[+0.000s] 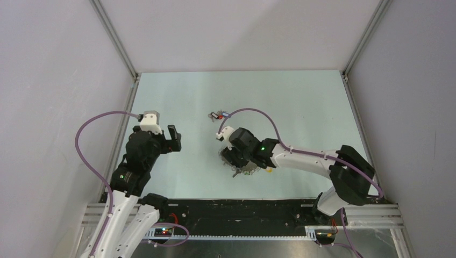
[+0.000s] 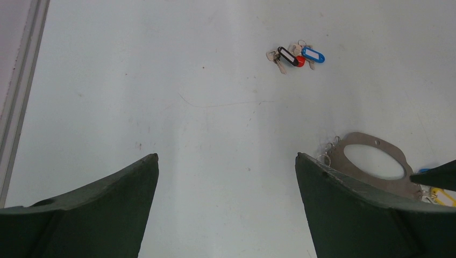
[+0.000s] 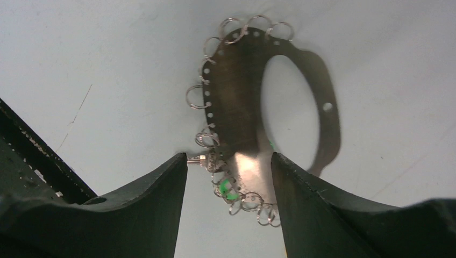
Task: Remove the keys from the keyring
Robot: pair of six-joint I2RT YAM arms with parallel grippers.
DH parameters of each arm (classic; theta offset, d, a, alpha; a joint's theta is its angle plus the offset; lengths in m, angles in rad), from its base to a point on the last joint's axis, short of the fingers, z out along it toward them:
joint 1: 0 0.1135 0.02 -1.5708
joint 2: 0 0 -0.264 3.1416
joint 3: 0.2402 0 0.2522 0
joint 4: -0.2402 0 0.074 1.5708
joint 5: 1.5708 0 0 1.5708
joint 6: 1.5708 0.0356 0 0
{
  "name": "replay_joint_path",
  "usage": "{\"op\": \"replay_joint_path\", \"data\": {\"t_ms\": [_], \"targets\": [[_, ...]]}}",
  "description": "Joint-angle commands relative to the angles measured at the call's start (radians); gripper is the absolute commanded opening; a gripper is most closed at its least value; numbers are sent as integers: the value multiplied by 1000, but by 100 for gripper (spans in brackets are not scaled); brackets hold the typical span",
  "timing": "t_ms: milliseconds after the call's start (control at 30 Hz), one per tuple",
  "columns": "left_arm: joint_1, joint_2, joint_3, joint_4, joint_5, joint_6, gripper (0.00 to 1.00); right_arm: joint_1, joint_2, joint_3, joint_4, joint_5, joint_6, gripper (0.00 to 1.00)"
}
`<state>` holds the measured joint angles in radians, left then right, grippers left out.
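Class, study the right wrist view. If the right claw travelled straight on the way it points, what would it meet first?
The keyring: its ring-fringed band lies directly between the open fingers of the right claw, though how near it is remains unclear.

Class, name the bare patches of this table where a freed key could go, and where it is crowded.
Bare: the far right of the table, beyond the right arm; the stretch between the left gripper and the keyring. Crowded: around the keyring under the right gripper, and the loose keys behind it.

Top camera looks down from behind; the right wrist camera looks closely down, the left slantwise from farther off, both sharing the keyring [image 3: 242,102].
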<state>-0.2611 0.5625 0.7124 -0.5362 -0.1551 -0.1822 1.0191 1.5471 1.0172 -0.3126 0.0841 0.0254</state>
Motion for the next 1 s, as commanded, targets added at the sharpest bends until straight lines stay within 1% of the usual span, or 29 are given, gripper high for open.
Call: {"op": "replay_joint_path", "data": {"t_ms": [0,167,333,400,500,567,600,633,667,700,733,900,967], "targets": [[6,-4,-5,16,32,18,100,34,73,72,-34,-18,-87,61],[6,-19,-8,19,28,21,100,39,140,104,-46,-33,-98,56],[6,-7,-6,19,46,21,100,44,185,106,-50,-45,-93,55],[6,-3,-6,18,52,20,100,44,222,106,-44,-52,-93,53],[6,1,-4,20,64,19,100,45,264,108,-32,-99,-100,51],[6,2,-6,20,67,18,100,49,295,127,-45,-96,-100,42],[6,0,-6,19,69,18,100,51,309,132,-57,-90,-99,29],[6,0,-6,20,70,18,100,54,312,136,-61,-57,-96,22],[6,0,-7,21,70,18,100,55,308,137,-64,-35,-95,8],[6,1,-8,22,71,18,100,56,301,138,-64,-27,-91,3],[6,2,-8,21,71,18,100,55,282,138,-63,-15,-87,0],[6,13,-7,23,79,18,100,31,162,133,-30,-26,-52,0],[6,17,-8,24,96,18,100,13,88,131,-15,-29,-33,0]]}}
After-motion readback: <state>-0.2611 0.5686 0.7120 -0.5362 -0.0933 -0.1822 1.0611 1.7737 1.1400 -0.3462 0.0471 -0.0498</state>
